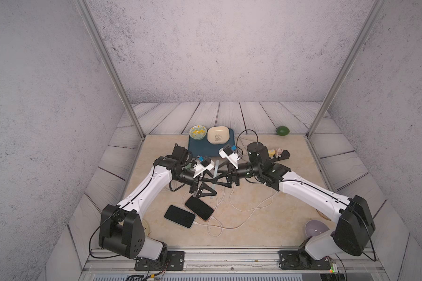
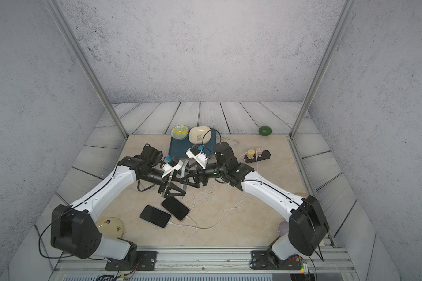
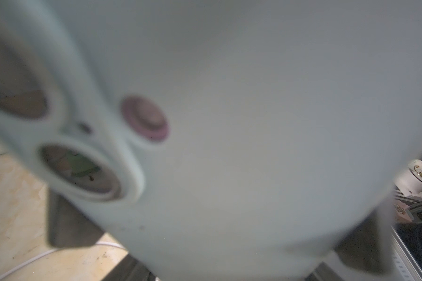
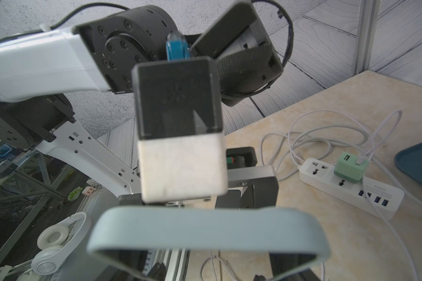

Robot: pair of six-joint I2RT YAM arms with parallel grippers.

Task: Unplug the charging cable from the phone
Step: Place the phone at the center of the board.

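Pale blue phone [image 1: 216,166] stands on edge in the air above the counter [image 1: 266,231], between the left fingers [image 1: 204,191] and right fingers [image 1: 225,182], both pairs parted around it, actual grip indeterminate; advise one pair clamps the body before the charging cable [image 3: 34,256] is drawn straight out.

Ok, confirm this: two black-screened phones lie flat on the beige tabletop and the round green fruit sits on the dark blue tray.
No: both top views show the round green fruit off the dark blue tray, on the grey planks. The rest stands.
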